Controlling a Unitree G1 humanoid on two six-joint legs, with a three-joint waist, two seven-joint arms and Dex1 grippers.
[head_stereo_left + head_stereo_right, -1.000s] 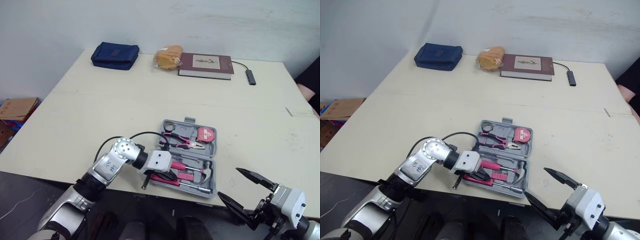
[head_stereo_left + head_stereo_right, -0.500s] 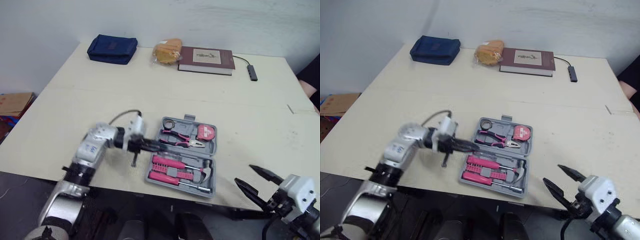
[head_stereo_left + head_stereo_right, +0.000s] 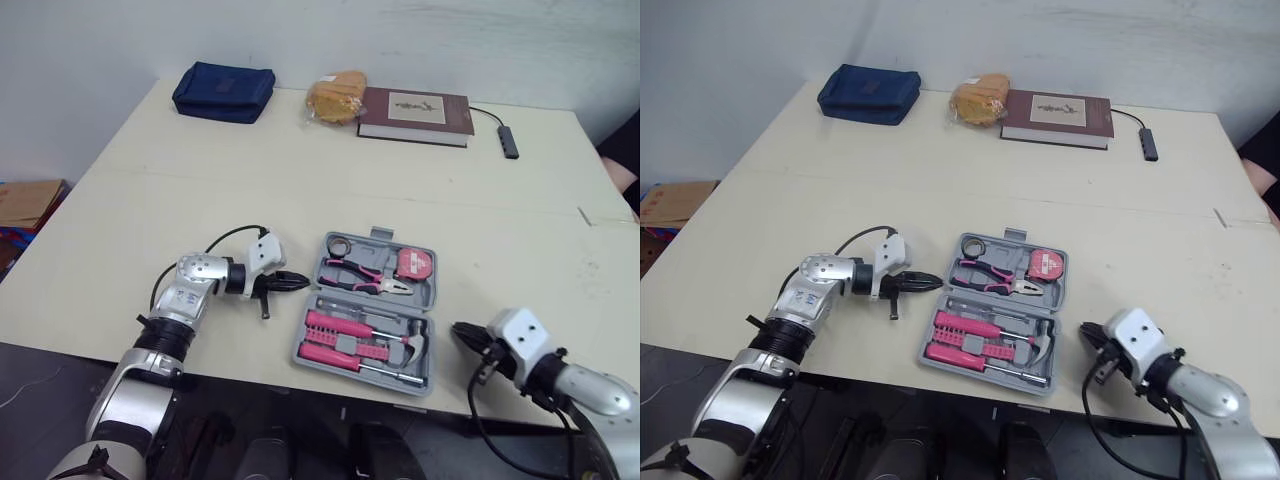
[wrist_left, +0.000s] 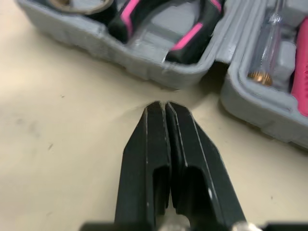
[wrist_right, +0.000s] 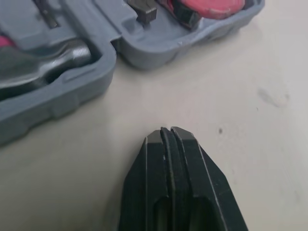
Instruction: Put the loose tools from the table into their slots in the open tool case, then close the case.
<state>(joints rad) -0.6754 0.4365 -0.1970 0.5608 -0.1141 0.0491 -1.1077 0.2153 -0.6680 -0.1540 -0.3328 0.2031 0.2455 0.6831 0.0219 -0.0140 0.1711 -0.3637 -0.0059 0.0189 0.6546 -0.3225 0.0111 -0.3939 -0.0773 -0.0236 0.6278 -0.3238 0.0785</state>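
Tool case (image 3: 428, 298) lies open and flat near the front edge of the surface (image 3: 200, 200), with its two grey halves side by side. The far half holds pink-handled pliers (image 3: 365, 278) and a pink tape measure (image 3: 412, 265). The near half holds a hammer (image 3: 405, 345) and pink-handled screwdrivers (image 3: 335, 340).

The left arm comes in from the front left corner, bent at the elbow, with its forearm level and low over the surface. The left end effector (image 4: 161, 103) points at the case's left side, just beside the notch where the two halves meet. Its fingers are pressed together on nothing.

The right arm reaches in from the front right. The right end effector (image 5: 168, 131) is low over the surface and aimed at the case's right side near the hammer, close to it but apart. Its fingers are also together and empty.

A blue pouch (image 3: 223, 92), a bagged bun (image 3: 335, 98) and a book (image 3: 415, 115) sit along the far edge.
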